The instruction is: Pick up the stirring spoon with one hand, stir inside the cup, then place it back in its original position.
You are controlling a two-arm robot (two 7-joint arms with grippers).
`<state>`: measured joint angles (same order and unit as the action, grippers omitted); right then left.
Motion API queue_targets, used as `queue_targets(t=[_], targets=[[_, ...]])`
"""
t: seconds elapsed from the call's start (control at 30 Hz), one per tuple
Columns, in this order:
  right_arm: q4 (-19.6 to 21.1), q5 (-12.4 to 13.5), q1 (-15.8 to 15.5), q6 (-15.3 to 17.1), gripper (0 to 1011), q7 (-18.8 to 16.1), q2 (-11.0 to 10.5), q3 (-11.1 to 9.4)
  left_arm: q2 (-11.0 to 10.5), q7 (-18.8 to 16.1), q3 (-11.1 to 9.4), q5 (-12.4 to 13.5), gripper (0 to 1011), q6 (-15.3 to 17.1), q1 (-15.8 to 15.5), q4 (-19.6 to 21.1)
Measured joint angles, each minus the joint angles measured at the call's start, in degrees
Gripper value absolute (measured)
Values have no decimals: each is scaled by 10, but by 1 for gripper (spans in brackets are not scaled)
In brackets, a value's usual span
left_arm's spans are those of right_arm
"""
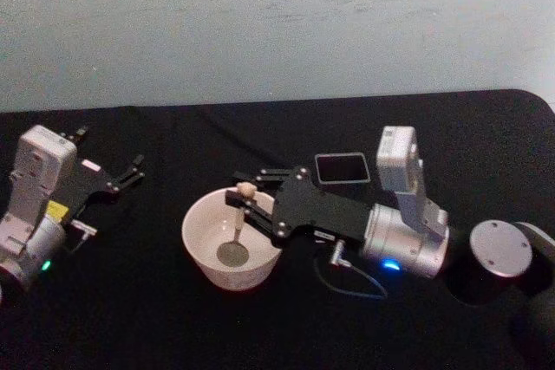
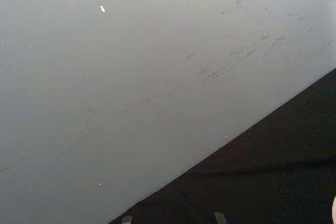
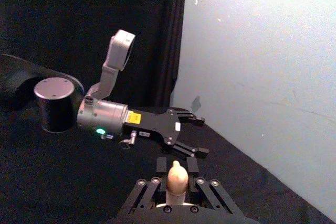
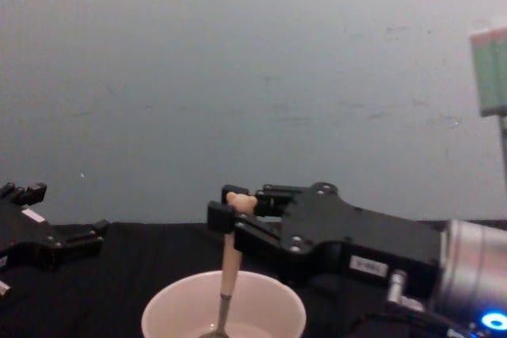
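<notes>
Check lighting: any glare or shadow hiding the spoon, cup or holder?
Head view: no harsh glare; the stirring spoon reads clearly inside the pale cup, but the dark holder nearly merges with the black cloth. Chest view: spoon in the right gripper stands out against the evenly lit wall. The left gripper idles at left.

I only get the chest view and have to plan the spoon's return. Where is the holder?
Observer: The holder stands on the table just behind the right gripper. It is to the right of the cup and farther from the robot.
Operator: Is its mouth free for the spoon?
Observer: From the head view its square mouth looks dark and empty, and the spoon is in the cup, held by the right gripper.
</notes>
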<state>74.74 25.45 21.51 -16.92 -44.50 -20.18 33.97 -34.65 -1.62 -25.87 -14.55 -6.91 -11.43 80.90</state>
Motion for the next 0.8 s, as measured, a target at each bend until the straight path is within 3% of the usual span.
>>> queue_targets(t=[0.43, 0.8], targets=[[-74, -29, 45, -12, 215, 36, 45, 1, 0, 0, 0, 0, 1001, 0, 0, 0], [-81, -40, 46, -9, 215, 49, 41, -14, 0, 0, 0, 0, 1001, 0, 0, 0]])
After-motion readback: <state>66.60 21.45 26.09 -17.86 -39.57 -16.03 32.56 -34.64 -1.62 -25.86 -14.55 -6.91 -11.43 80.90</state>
